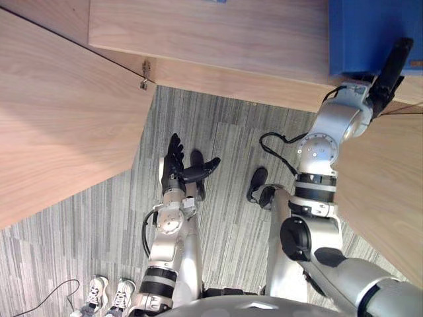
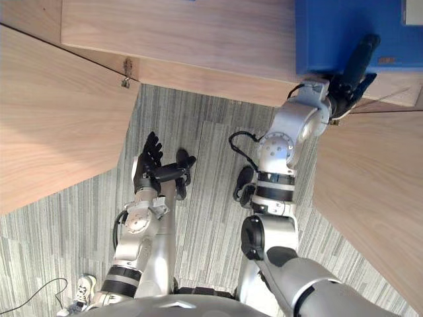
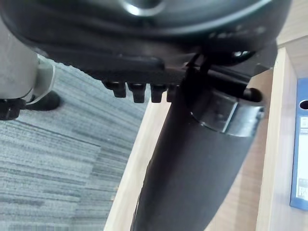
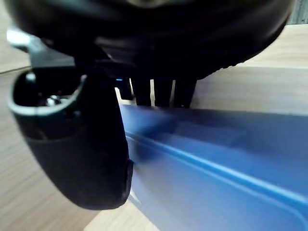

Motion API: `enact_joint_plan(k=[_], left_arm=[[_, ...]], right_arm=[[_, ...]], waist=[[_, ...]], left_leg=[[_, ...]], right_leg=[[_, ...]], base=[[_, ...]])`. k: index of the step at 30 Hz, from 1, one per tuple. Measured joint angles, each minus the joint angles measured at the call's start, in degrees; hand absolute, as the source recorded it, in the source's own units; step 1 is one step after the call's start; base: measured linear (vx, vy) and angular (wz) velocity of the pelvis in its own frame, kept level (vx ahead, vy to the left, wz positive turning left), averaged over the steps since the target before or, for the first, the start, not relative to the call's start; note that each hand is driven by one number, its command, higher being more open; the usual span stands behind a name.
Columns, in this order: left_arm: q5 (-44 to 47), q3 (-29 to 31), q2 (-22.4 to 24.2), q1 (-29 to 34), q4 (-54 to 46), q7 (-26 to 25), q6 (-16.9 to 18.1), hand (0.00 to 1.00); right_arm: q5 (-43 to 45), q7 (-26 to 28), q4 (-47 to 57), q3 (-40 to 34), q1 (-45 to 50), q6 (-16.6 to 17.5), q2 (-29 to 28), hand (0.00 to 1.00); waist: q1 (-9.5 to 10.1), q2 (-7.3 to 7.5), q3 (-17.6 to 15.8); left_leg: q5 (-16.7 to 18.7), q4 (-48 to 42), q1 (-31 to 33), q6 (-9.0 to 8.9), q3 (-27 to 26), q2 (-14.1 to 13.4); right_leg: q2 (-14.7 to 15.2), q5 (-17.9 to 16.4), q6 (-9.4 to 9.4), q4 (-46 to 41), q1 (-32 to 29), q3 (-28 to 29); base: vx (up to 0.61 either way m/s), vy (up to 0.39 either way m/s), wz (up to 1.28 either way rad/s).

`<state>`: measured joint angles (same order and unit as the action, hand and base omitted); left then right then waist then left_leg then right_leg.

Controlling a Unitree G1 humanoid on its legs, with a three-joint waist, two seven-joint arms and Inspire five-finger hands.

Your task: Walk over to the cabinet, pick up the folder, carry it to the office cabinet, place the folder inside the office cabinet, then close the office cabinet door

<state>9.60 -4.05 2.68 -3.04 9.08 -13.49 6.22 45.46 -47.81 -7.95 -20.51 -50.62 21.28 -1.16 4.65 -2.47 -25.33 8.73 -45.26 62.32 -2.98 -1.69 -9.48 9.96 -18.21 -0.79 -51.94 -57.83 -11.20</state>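
Observation:
The blue folder [image 1: 370,33] lies on the wooden cabinet shelf [image 1: 218,39] at the far right, and another blue folder's spine [image 3: 299,144] shows in the left wrist view. My right hand [image 1: 391,66] reaches onto the folder's near edge. In the right wrist view the thumb [image 4: 77,144] lies over the folder's blue face [image 4: 216,173] and the fingers [image 4: 161,91] go behind its edge, as the hand opens. My left hand [image 1: 182,168] hangs low over the carpet with straight fingers, holding nothing.
An open wooden door panel [image 1: 59,119] stands at the left with a metal latch [image 1: 144,74] by its corner. Another door panel [image 1: 390,191] stands at the right, close to my right arm. Grey carpet [image 1: 225,145] lies between them. A person's shoes [image 1: 106,292] show at the lower left.

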Motion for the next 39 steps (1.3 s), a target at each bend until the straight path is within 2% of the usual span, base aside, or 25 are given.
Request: enact_joint_plan(k=[2,8,18,21,24,30,32,35,39], left_arm=[[0.12,0.18,0.00,0.17,-0.02,0.59,0.00,1.00],[1.15,0.70,-0.08,2.10,-0.02,1.65,-0.01,1.00],[1.16,1.04,-0.15,2.31,-0.01,2.10,-0.02,1.00],[1.18,1.36,-0.26,2.31,-0.01,2.10,-0.02,1.00],[1.19,1.51,-0.24,2.29,-0.01,2.24,-0.02,1.00],[1.18,2.94,-1.30,1.92,0.04,2.75,0.00,1.00],[1.18,3.20,-2.57,1.64,0.35,3.29,0.00,1.00],[1.16,3.31,-5.15,0.50,3.28,4.40,0.08,1.00],[1.16,3.36,-7.25,-0.93,6.64,5.55,0.26,1.00]], right_arm=[[1.81,3.89,-2.53,3.07,-1.62,-2.59,5.45,1.00],[1.86,10.50,-4.47,8.35,-5.80,-5.37,11.29,1.00],[1.82,15.14,-8.75,10.81,-6.93,-7.51,12.85,1.00],[1.81,16.44,-9.34,12.08,-6.92,-8.09,13.21,1.00],[1.39,18.54,-9.35,14.07,-5.93,-9.07,15.91,1.00],[-3.15,26.19,-9.11,20.50,1.18,-11.57,24.23,1.00],[-3.47,29.77,-8.90,23.44,3.99,-12.52,28.57,1.00],[-8.76,37.07,-7.23,27.21,8.32,-13.38,35.39,1.00],[-13.38,43.03,-6.58,29.56,10.79,-13.57,39.75,1.00]], waist=[[-0.16,0.00,0.00],[-0.60,0.02,-0.01],[-1.09,0.24,-0.13],[-1.87,0.53,-0.27],[-2.10,0.73,-0.38],[-2.43,2.17,-0.52],[-2.49,2.42,-0.62],[-2.98,2.63,-0.55],[-3.14,3.99,-0.19]], left_leg=[[-0.30,0.18,0.29,0.32,-0.18,-0.07],[-0.40,0.22,0.43,0.44,-0.37,-0.21],[-0.48,0.77,0.16,0.47,-0.66,-0.44],[-0.52,1.02,0.00,0.48,-0.83,-0.60],[-0.52,1.19,-0.33,0.48,-0.95,-0.85],[-0.52,1.87,-1.31,0.49,-1.31,-1.18],[-0.52,1.87,-1.31,0.49,-1.27,-1.20],[-0.51,2.01,-1.85,0.50,-1.65,-1.24],[-0.18,2.02,-2.67,1.04,-2.50,-1.43]], right_leg=[[-0.07,0.68,-0.03,0.59,-0.21,0.03],[-0.15,1.11,-0.14,1.10,-0.21,0.07],[-0.30,1.31,-0.11,1.58,-0.10,0.09],[-0.44,1.51,-0.07,1.95,0.01,0.14],[-0.68,1.76,-0.11,2.43,0.40,0.15],[-1.11,2.03,-0.10,3.36,1.18,0.32],[-1.15,2.03,-0.11,3.47,1.28,0.24],[-1.09,2.06,-0.09,3.87,2.20,-0.02],[-0.87,2.05,-0.10,4.08,2.98,0.05]], base=[[-0.04,0.073,-0.06],[-0.01,0.040,-0.02],[0.00,0.006,0.00],[0.01,0.024,-0.04],[0.01,0.027,-0.05],[0.01,0.009,-0.02],[0.00,0.000,0.00],[0.01,0.023,0.02],[0.01,0.041,0.00]])
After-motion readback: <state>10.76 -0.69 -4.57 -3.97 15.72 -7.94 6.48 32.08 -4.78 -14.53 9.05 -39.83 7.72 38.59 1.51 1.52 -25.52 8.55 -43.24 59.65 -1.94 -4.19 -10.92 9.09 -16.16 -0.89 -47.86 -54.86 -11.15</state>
